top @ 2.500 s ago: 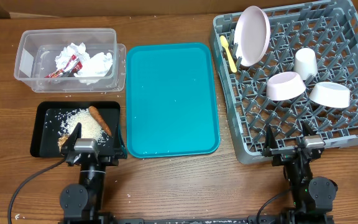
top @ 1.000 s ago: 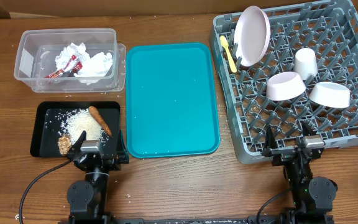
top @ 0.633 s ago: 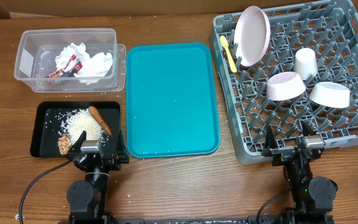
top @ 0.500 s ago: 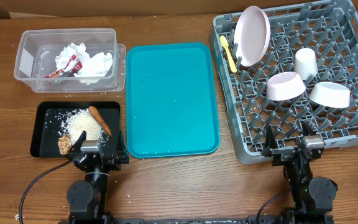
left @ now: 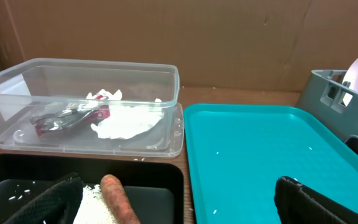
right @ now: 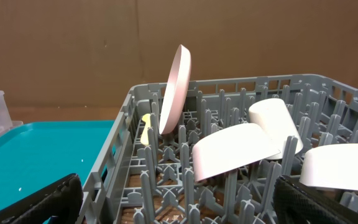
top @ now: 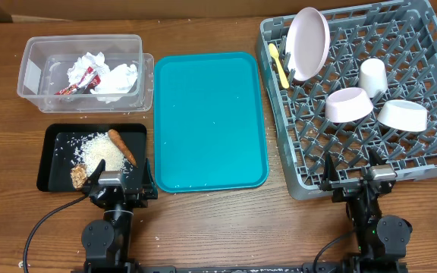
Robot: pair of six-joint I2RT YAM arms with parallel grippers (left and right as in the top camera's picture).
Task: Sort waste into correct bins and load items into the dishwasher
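Observation:
The clear tub (top: 33, 72) at the back left holds a red-and-white wrapper (top: 82, 79) and crumpled napkins (top: 117, 80). In front of it, the black tray (top: 55, 155) carries rice (top: 101, 150), a carrot stick (top: 122, 146) and a brown chunk (top: 78, 176). On the right, the grey rack (top: 355, 155) holds an upright plate (top: 309, 42), a yellow spoon (top: 279, 64), a cup (top: 372, 76) and two bowls (top: 347, 104) (top: 402, 114). My left gripper (top: 116, 182) is open and empty at the black tray's near edge. My right gripper (top: 359, 178) is open and empty at the rack's near edge.
A teal serving tray (top: 209, 121) lies between the bins and the rack, with a few rice grains on it. Brown cardboard stands behind the table. In the left wrist view the carrot (left: 118, 199) lies just ahead of my left finger.
Since the earliest frame my left gripper has moved down slightly, uncovering the brown chunk. In the last second nothing has moved.

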